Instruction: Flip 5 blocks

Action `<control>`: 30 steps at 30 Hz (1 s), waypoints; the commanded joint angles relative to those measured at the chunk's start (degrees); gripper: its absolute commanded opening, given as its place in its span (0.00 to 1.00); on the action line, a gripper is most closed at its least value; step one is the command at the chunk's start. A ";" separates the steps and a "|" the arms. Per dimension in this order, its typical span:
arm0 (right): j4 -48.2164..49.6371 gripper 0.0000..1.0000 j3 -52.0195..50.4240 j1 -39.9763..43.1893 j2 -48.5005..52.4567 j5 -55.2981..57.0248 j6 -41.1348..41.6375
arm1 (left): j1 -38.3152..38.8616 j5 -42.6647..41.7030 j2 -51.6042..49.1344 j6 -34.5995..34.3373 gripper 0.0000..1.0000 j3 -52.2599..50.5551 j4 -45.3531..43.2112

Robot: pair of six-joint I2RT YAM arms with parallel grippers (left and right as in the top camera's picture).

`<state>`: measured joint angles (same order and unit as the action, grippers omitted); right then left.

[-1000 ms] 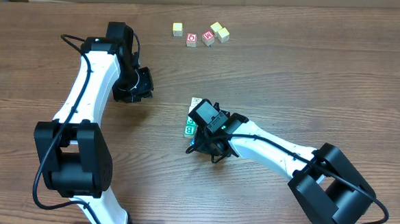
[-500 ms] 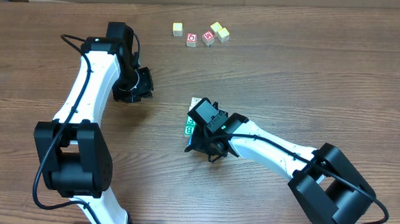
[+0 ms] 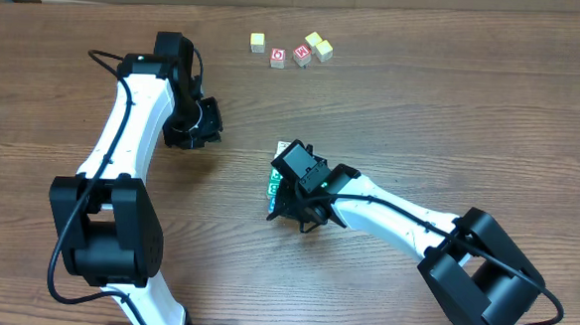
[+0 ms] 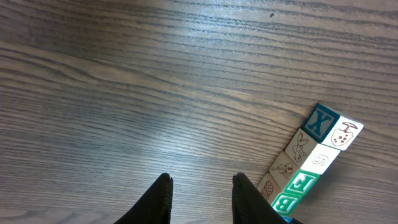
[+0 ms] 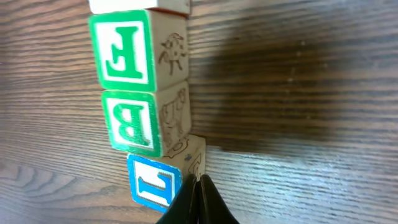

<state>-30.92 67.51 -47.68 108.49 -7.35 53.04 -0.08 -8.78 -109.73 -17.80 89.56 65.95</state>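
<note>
Right gripper (image 5: pixel 198 198) is clenched tight with nothing in it, its tips meeting the side of the blue-printed block (image 5: pixel 152 183) at one end of the row. Left gripper (image 4: pixel 202 180) hangs over bare table (image 4: pixel 124 74), jaws a little apart and nothing between them. I see the blocks (image 4: pixel 308 155) lined up touching one another near the table's middle. Among them the green F block (image 5: pixel 121 53) and green B block (image 5: pixel 130 121) sit side by side, next to the blue one. Small yellow and red cubes (image 3: pixel 301 54) lie well apart at the far edge.
</note>
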 commanded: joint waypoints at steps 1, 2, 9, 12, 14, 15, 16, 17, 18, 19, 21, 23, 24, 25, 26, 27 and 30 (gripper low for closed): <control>0.33 0.04 1.07 -0.26 -1.75 -0.28 -2.10 | 0.22 0.39 1.07 0.44 0.26 -0.31 -0.22; 0.48 0.04 1.07 -0.26 -1.75 -0.28 -2.12 | 0.22 0.39 1.07 0.44 0.26 -0.31 -0.22; 1.53 0.05 1.07 -0.26 -1.75 -0.26 -4.00 | 0.22 0.39 1.07 0.44 0.25 -0.31 -0.26; 2.08 0.05 1.07 -0.26 -1.75 -0.26 -4.02 | 0.22 0.37 1.07 0.44 0.25 -0.31 -0.26; 2.16 0.06 1.07 -0.26 -1.75 -0.24 -4.04 | 0.22 0.37 1.07 0.44 0.25 -0.31 -0.26; 2.21 0.06 1.07 -0.26 -1.75 -0.24 -4.04 | 0.22 0.37 1.07 0.44 0.25 -0.31 -0.24; 2.21 0.06 1.07 -0.26 -1.75 -0.24 -4.04 | 0.22 0.37 1.07 0.44 0.25 -0.31 -0.24; 2.21 0.06 1.07 -0.26 -1.75 -0.24 -4.04 | 0.22 0.37 1.07 0.44 0.24 -0.31 -0.24; 2.23 0.06 1.07 -0.26 -1.75 -0.24 -4.07 | 0.22 0.37 1.07 0.44 0.24 -0.31 -0.24; 2.27 0.06 1.07 -0.26 -1.75 -0.24 -4.50 | 0.22 0.37 1.07 0.44 0.24 -0.31 -0.26; 2.38 0.08 1.07 -0.26 -1.75 -0.17 -5.68 | 0.22 0.37 1.07 0.44 0.24 -0.31 -0.26; 2.34 0.08 1.07 -0.26 -1.75 -0.17 -7.32 | 0.22 0.37 1.07 0.44 0.24 -0.31 -0.26; 2.23 0.08 1.09 -0.26 -1.75 -0.17 -8.68 | 0.22 0.37 1.07 0.44 0.24 -0.31 -0.24; 1.97 0.09 1.20 -0.09 -1.77 -0.17 -9.84 | 0.22 0.37 1.07 0.44 0.24 -0.31 -0.22; 1.27 0.10 1.53 0.39 -1.77 -0.22 -10.27 | 0.22 0.37 1.07 0.46 0.24 -0.31 -0.22; 0.20 0.10 2.03 1.14 -1.77 -0.28 -10.27 | 0.22 0.37 1.07 0.46 0.24 -0.31 -0.22; -6.47 0.10 5.64 5.38 -1.77 -0.50 -10.32 | 0.24 0.17 1.07 0.46 0.23 -0.31 -0.52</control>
<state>-33.80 68.71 -46.50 108.49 -7.73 44.58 -0.08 -8.75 -109.73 -17.80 89.54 65.89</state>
